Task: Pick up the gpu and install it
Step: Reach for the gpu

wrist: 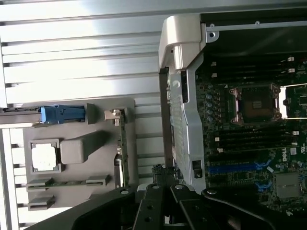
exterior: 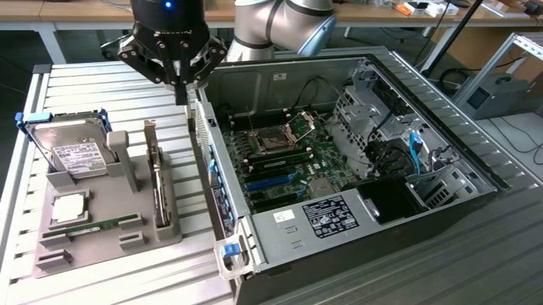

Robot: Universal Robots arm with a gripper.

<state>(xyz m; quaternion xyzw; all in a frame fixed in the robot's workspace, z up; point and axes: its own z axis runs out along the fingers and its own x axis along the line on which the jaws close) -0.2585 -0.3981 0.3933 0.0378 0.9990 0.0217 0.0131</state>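
While its jaws stand pressed together on nothing, the gripper [exterior: 180,92] hangs in the upper left of the exterior view. Its tips sit just beside the far left corner of the open computer case [exterior: 280,79], above the slatted table [exterior: 102,82]. The gpu [exterior: 155,184] is below it in the left half of the frame, apart from the gripper. It stands on edge in a slot of the grey holder [exterior: 106,244], along the holder's case-side edge. Further toward the exterior view's left, the hard drive [exterior: 75,155] is upright in the same holder. A processor chip [exterior: 68,208] lies flat and a memory stick [exterior: 93,227] stands on edge lower down. The motherboard [exterior: 280,152] is exposed inside the case, centre frame.
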